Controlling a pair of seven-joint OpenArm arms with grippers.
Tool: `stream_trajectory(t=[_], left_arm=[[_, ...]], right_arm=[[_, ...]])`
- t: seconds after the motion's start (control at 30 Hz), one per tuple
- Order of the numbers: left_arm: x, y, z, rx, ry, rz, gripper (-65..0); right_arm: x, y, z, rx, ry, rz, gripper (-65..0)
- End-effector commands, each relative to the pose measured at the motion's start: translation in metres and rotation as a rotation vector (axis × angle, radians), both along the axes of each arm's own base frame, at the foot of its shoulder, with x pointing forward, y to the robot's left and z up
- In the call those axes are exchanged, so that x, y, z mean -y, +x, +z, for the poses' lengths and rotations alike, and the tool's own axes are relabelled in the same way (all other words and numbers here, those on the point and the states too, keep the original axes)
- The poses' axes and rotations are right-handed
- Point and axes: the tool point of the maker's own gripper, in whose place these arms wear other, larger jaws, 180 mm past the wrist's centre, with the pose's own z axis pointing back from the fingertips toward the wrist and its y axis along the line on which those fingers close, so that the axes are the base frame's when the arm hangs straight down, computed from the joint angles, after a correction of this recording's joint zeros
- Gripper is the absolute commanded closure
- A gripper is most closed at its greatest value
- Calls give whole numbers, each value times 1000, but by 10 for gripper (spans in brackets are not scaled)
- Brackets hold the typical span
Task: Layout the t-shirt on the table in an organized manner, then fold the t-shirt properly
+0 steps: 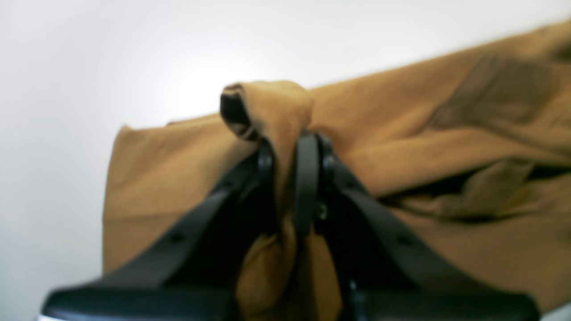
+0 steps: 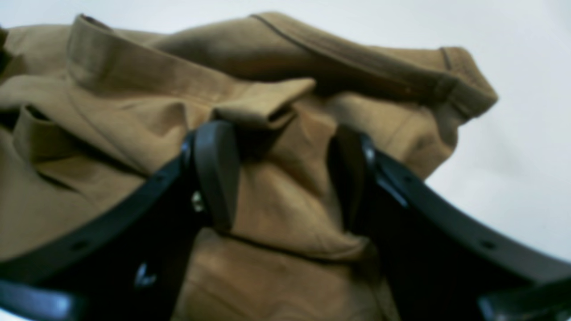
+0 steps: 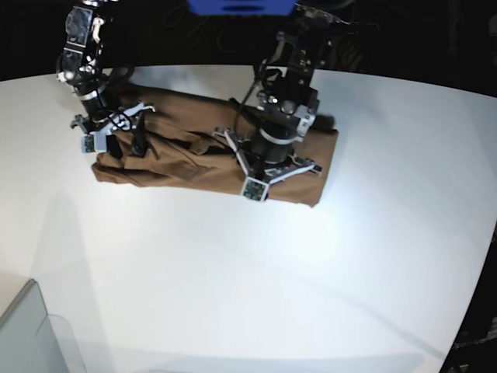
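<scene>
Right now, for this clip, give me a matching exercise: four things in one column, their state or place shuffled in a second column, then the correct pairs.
Column one:
1. left end effector
2. right end effector
3. t-shirt
4. bin

Column two:
A. bunched and wrinkled on the table
B. shut, pinching a fold of brown cloth
C. grey, at the near left corner of the base view
D. open, astride rumpled cloth

Pairs: 1-B, 2-D, 3-A, 4-C
</scene>
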Motion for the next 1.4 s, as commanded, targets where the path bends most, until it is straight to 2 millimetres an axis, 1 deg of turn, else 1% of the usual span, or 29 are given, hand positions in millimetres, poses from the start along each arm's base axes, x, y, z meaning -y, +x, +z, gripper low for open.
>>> stream_trajectory(t=[0.0,0.07,0.17,0.3,0.4,0.53,0.6,0.67,0.73,0.8,0.83,0.9,1.0,1.07,1.1,1.13,1.17,1.33,1.37], left_arm=[[14,12,21,74,-30,-8,0],[27,12,26,85,-33,-30,0],[40,8,29,95,-41,-59,0],[51,4,32,103,-46,-92,0],[56,8,38,116,-44,-108,0],[65,6,40,124,-46,-134,0],[68,4,41,124,-44,-145,-34],[68,4,41,125,-41,-146,-106],[67,3,40,124,-43,-142,-193],[68,3,44,131,-52,-143,-253],[68,3,46,135,-55,-142,-277],[67,1,51,148,-71,-137,-304],[62,-1,72,192,-106,-114,-307],[50,-2,81,222,-97,-106,-307],[44,-2,82,231,-83,-107,-307],[38,-2,81,234,-67,-109,-307],[36,-3,76,227,-52,-114,-307],[1,1,41,151,14,-45,-306],[-4,2,38,144,16,-29,-306]], right_arm=[[-3,-15,-17,-95,-32,35,-347],[-3,-14,-17,-94,-32,35,-347],[-3,-14,-17,-94,-32,35,-347],[-2,-14,-17,-94,-34,35,-347],[-2,-14,-17,-94,-34,35,-347],[-2,-14,-17,-94,-34,35,-347],[-2,-14,-17,-94,-34,35,-347],[-2,-14,-17,-94,-35,36,-347],[-1,-14,-17,-94,-37,36,-347],[0,-14,-16,-92,-38,36,-347],[0,-14,-16,-92,-38,36,-347],[0,-14,-16,-92,-38,36,-347],[0,-14,-16,-92,-38,36,-347],[0,-14,-16,-92,-38,36,-347],[0,-14,-16,-92,-38,36,-347],[0,-14,-16,-92,-39,35,-347],[1,-14,-16,-92,-40,35,-347],[-1,-14,-16,-92,-36,34,-347],[-2,-14,-16,-92,-35,36,-347]])
